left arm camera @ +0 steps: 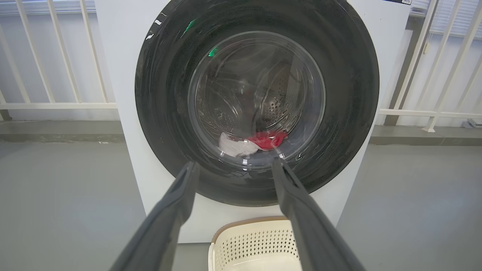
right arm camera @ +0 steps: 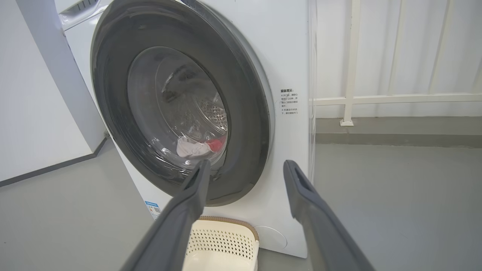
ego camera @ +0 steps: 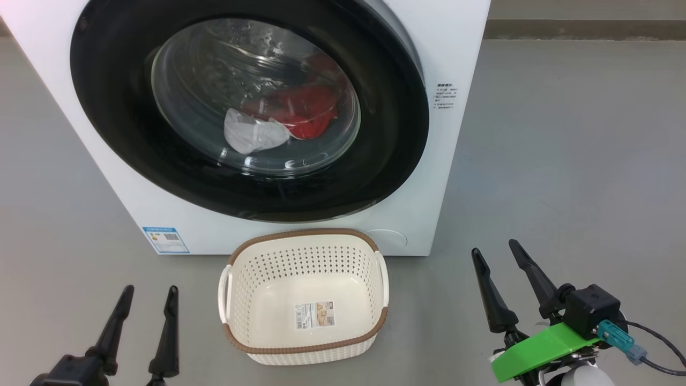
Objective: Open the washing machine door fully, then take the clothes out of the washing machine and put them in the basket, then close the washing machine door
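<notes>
Washing machine door (ego camera: 252, 193): rigid, glossy, likely slippery; hook its right edge. Clothes (ego camera: 300, 115) inside: probably soft, light. Left gripper (ego camera: 150, 292), right gripper (ego camera: 494, 249): parted, empty.

White washer (ego camera: 439, 53), black-rimmed glass door (ego camera: 246, 177) shut; red and white clothes (ego camera: 278, 126) inside drum; empty cream basket (ego camera: 305, 351) on floor before it.

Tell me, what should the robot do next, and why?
Probably reach the open right gripper toward the washing machine door and pull it open: the door covers the clothes, and the basket sits empty.
</notes>
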Robot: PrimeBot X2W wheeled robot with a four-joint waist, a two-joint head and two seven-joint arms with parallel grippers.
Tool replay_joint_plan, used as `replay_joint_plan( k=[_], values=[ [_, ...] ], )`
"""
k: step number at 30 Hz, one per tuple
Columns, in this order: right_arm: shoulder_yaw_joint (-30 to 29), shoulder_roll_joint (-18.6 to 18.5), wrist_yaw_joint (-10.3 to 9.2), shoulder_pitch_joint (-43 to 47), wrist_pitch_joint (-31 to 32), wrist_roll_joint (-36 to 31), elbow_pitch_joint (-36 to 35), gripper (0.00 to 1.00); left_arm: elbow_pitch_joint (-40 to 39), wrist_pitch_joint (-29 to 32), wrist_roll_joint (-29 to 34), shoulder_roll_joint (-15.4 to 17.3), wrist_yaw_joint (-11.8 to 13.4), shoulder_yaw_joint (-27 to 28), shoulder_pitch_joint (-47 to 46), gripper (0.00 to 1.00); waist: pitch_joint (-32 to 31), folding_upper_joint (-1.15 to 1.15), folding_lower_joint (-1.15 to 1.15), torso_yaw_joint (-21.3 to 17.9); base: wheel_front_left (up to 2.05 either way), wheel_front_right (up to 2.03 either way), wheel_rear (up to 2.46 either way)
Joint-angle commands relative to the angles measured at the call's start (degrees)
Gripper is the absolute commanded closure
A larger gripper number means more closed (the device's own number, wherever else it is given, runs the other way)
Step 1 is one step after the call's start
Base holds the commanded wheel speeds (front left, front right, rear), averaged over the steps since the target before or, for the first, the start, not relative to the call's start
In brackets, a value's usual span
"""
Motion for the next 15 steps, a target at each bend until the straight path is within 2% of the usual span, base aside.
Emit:
replay_joint_plan(
  k=[1,15],
  values=[
    [1.39,0.33,0.09,-2.11,-0.70,-0.15,-1.62,0.00,-1.65,-0.53,0.00,1.21,-0.18,2.00,-0.83,0.00,0.04,0.00,0.00,0.02,0.00,0.00,0.00],
    [0.62,0.39,0.09,-2.70,-0.70,0.05,-2.07,0.00,-2.10,-0.53,-0.45,1.45,-0.18,2.04,-1.24,0.00,1.25,0.00,0.00,0.15,0.00,0.00,0.00]
  ],
)
